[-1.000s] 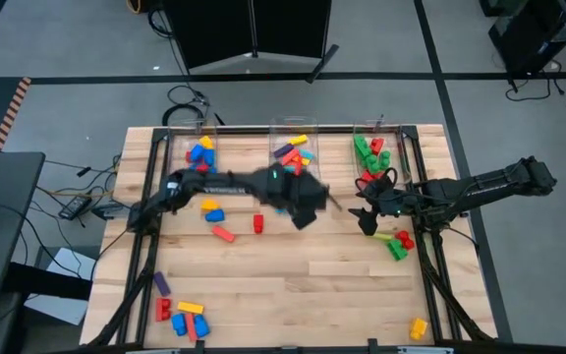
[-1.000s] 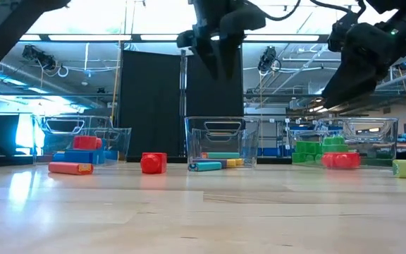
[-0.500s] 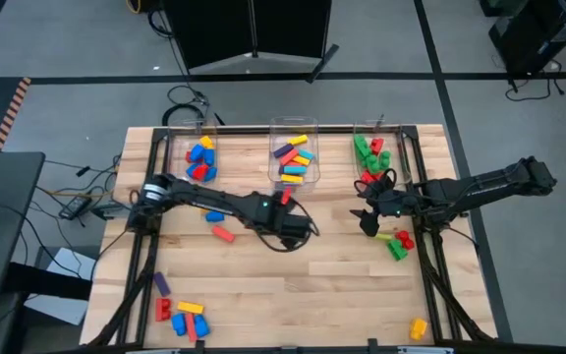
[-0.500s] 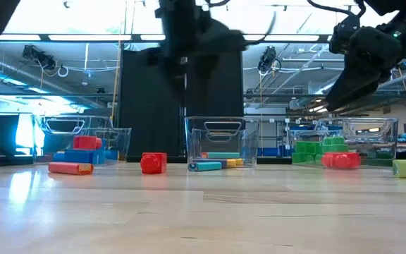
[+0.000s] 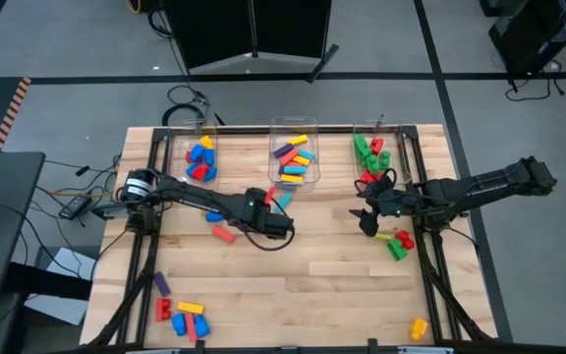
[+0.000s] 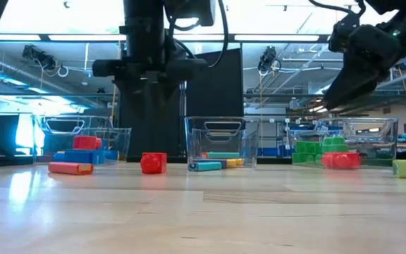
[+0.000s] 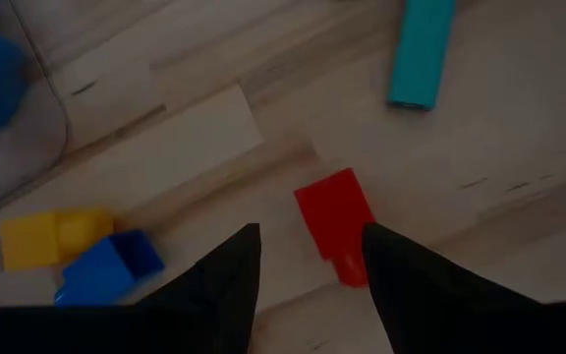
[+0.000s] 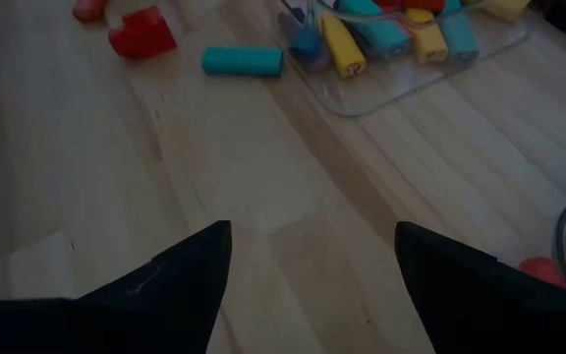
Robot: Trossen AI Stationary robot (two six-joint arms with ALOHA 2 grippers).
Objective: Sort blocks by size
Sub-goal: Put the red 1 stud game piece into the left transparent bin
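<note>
1. No brand, label or writing can be read anywhere.
2. The left claw (image 7: 308, 285) hangs over the table with its two dark fingers spread apart, pinching nothing.
3. A red block (image 7: 334, 224) lies on the wood just ahead of that claw, in line with the gap between the fingers.
4. To one side of the left claw, one yellow block (image 7: 49, 238) and one blue block (image 7: 106, 271) lie touching.
5. Farther ahead lies one long cyan block (image 7: 423, 51).
6. The right claw (image 8: 311, 264) is spread wide and holds nothing.
7. Well ahead of it is a clear bin (image 8: 430, 61) with long blocks inside.
8. Three clear bins (image 5: 293, 157) stand in a row at the far table edge.
</note>
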